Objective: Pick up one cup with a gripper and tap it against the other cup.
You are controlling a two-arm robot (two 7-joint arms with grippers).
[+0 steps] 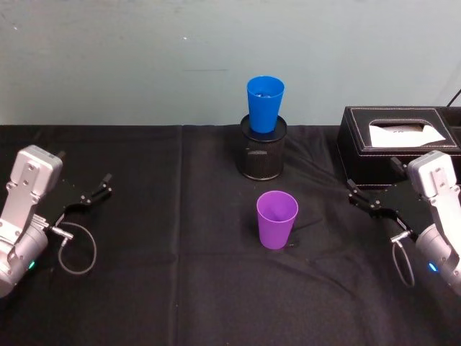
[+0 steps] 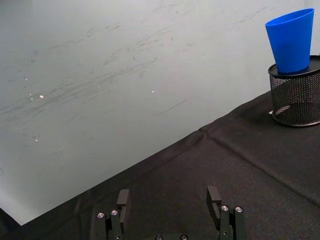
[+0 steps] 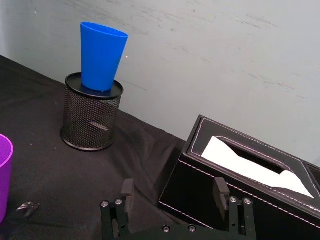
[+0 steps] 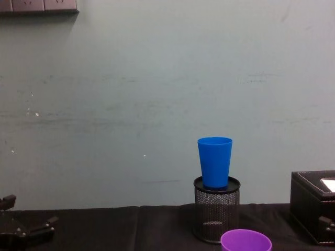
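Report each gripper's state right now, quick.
Left gripper: open, empty, idle far left of the purple cup.
Right gripper: open, empty, idle by the tissue box.

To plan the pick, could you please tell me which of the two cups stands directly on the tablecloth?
The purple cup, standing on the black cloth; the blue cup sits raised on the mesh holder.

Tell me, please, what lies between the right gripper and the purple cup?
Nothing stands there: in the head view, bare black tablecloth stretches between the right gripper and the purple cup.
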